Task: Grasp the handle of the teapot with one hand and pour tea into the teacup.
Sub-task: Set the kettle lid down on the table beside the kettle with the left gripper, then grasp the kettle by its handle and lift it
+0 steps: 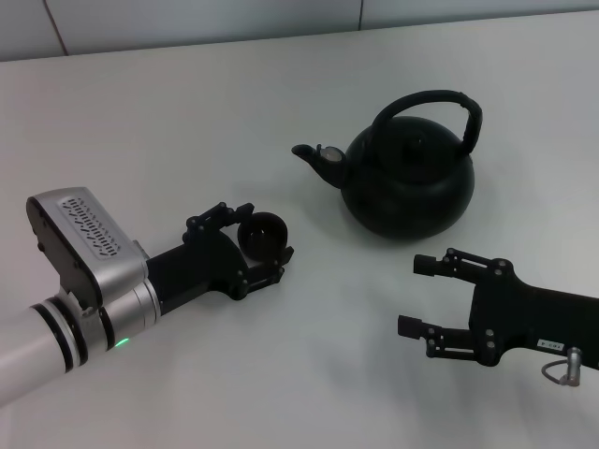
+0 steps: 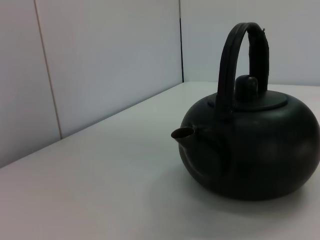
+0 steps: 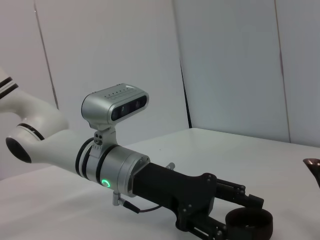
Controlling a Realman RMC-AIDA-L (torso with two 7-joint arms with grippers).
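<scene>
The matte-black teapot (image 1: 407,182) stands upright on the white table, spout pointing to the robot's left, its arched handle (image 1: 435,101) standing up. The left wrist view shows the teapot (image 2: 250,150) and its handle (image 2: 231,60) close up. The small black teacup (image 1: 264,234) sits on the table left of the spout, between the fingers of my left gripper (image 1: 255,245), which is closed around it; the right wrist view shows the teacup (image 3: 248,223) in that grip too. My right gripper (image 1: 417,296) is open and empty, on the near side of the teapot. No tea is visible.
The white table (image 1: 309,374) stretches around the objects, with pale wall panels (image 1: 187,19) behind its far edge. My left arm's silver wrist camera (image 3: 115,105) shows in the right wrist view.
</scene>
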